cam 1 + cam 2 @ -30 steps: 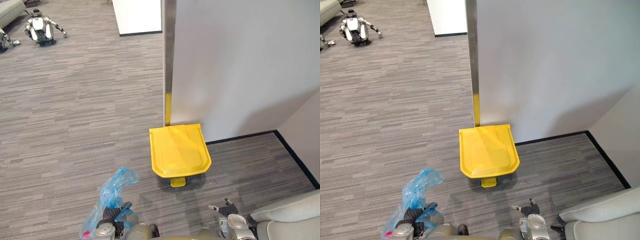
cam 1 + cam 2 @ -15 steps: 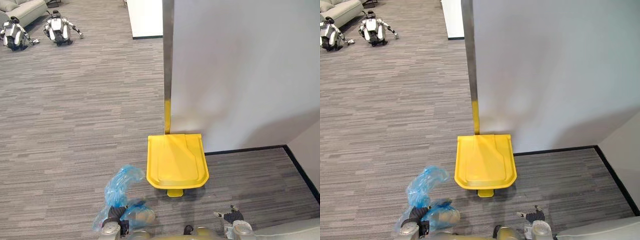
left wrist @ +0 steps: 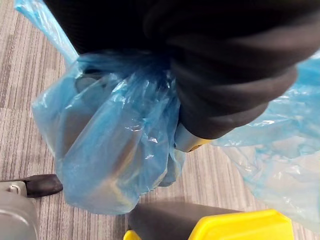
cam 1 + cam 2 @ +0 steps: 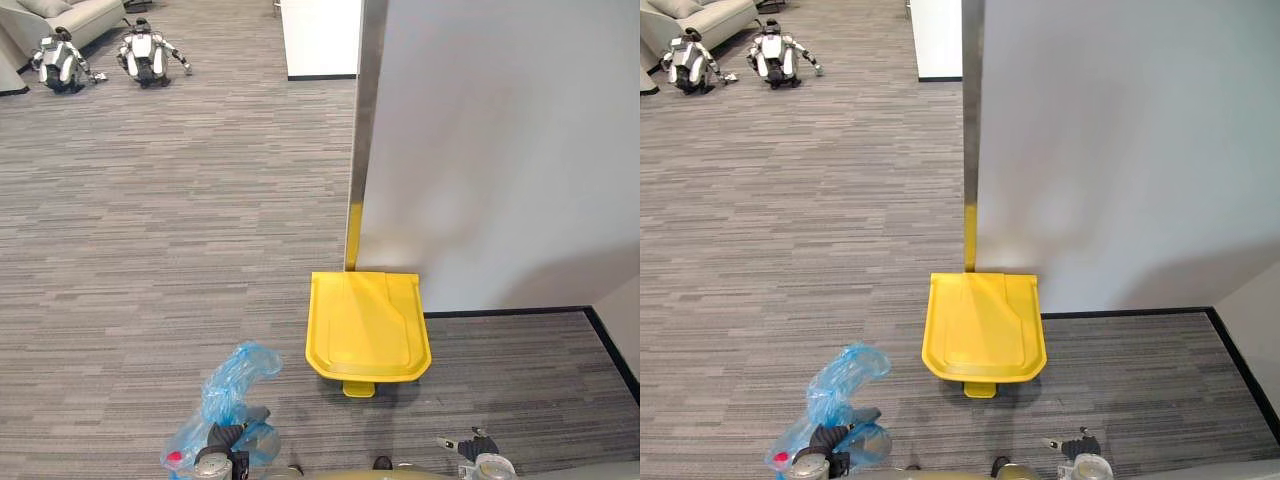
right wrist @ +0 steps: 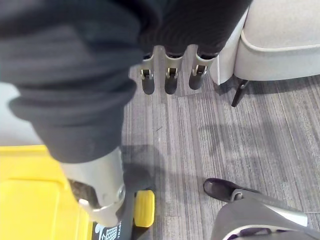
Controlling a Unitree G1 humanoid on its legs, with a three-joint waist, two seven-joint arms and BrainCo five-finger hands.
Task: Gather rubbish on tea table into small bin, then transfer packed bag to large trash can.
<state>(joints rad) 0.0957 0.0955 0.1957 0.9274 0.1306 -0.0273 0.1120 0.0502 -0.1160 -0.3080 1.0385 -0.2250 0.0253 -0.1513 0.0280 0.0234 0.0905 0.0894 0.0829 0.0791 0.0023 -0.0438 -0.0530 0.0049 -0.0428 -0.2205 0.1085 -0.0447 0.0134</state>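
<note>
One packed blue bag is held clamped in the left robot hand near the shut yellow trash can, which should first be opened by its pedal; the right robot hand is spread, empty.

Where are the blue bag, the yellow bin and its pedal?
blue bag (image 4: 240, 370): left eye view, crumpled top.
yellow bin (image 4: 368, 325): left eye view, middle of lid.
pedal (image 4: 358, 389): left eye view, its top face.
</note>
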